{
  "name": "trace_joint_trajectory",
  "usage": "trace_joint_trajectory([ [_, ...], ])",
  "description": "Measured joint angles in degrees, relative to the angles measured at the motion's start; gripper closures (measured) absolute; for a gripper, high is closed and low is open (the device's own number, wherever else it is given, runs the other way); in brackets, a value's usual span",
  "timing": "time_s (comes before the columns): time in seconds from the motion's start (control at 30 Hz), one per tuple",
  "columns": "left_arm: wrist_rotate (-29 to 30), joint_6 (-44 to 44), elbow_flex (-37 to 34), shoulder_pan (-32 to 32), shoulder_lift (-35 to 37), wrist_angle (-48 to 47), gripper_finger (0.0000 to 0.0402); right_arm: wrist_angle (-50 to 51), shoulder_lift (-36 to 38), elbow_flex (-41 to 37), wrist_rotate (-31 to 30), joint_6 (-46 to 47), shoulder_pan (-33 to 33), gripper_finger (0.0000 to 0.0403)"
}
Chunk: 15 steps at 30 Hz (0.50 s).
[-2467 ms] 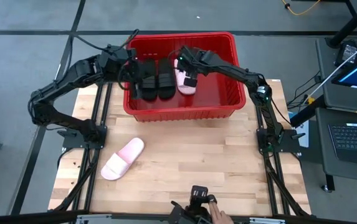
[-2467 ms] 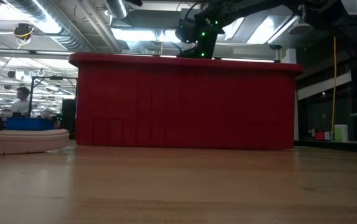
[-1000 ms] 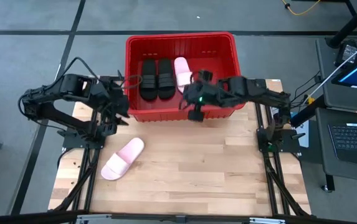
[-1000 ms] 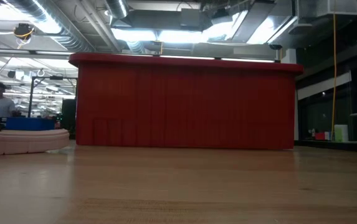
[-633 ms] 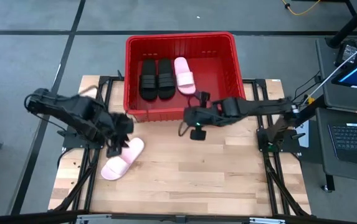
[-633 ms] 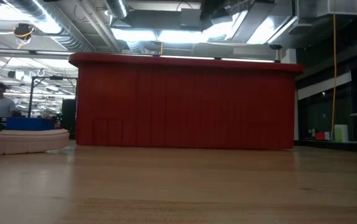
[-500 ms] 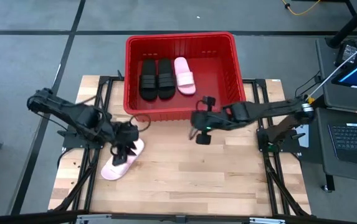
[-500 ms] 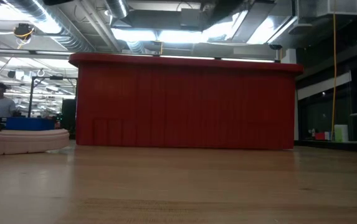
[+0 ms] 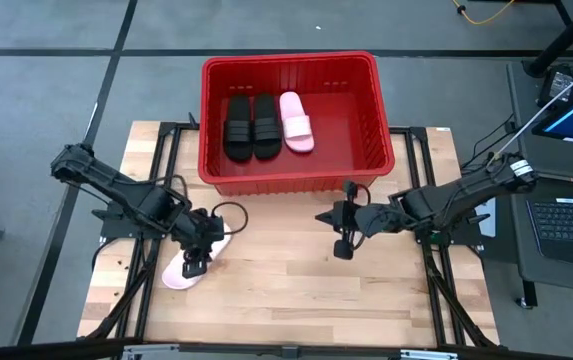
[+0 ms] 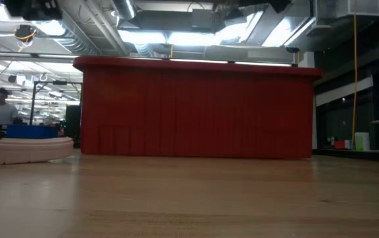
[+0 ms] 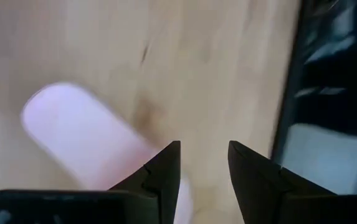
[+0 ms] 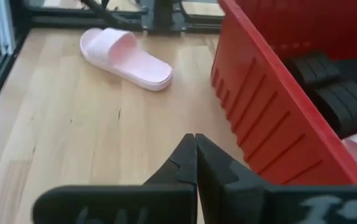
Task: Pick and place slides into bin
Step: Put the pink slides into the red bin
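The red bin (image 9: pixel 366 150) stands at the table's far middle. Inside it lie two black slides (image 9: pixel 251 126) and one pale pink slide (image 9: pixel 296 122), soles down on the floor of the bin. Another pale pink slide (image 9: pixel 174 276) lies sole down on the table at the near left. My left gripper (image 9: pixel 198 266) hangs open above that slide, clear of it; its wrist view shows the slide (image 11: pixel 81 140) below and beside the open fingers. My right gripper (image 9: pixel 341 246) is shut and holds nothing, above the table in front of the bin's right half.
Bare wooden tabletop (image 9: pixel 306 290) spreads between the two arms and toward the near edge. The bin's tall front wall (image 10: pixel 196 109) fills the middle of the low view, with the loose pink slide (image 10: pixel 17 149) left of it.
My left gripper has gone from over the black slides in the bin toward the near edge and now hangs over the loose pink slide. My right gripper has drawn back from over the inside of the bin toward the near edge. The slides have not moved.
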<state>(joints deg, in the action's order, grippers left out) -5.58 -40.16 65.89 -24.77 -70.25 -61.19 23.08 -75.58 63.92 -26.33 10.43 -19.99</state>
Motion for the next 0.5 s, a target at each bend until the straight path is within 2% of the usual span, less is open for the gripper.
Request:
trace_joint_trajectory([
  [0.13, -0.1, 4.7, 0.0, 0.0, -2.9, -6.7, 0.0275, -0.7, -1.8, 1.1, -1.0, 1.5, -0.3, 0.0402],
  [0.3, -0.5, 6.5, -0.1, 0.0, -6.3, -15.8, 0.0275, -6.6, -3.0, 2.8, -1.2, -0.6, -0.3, 0.0401],
  [0.5, -0.2, 13.5, -0.1, -0.4, -6.8, -14.6, 0.0274, -9.3, -3.6, 5.5, -1.3, -3.1, -0.3, 0.0401],
])
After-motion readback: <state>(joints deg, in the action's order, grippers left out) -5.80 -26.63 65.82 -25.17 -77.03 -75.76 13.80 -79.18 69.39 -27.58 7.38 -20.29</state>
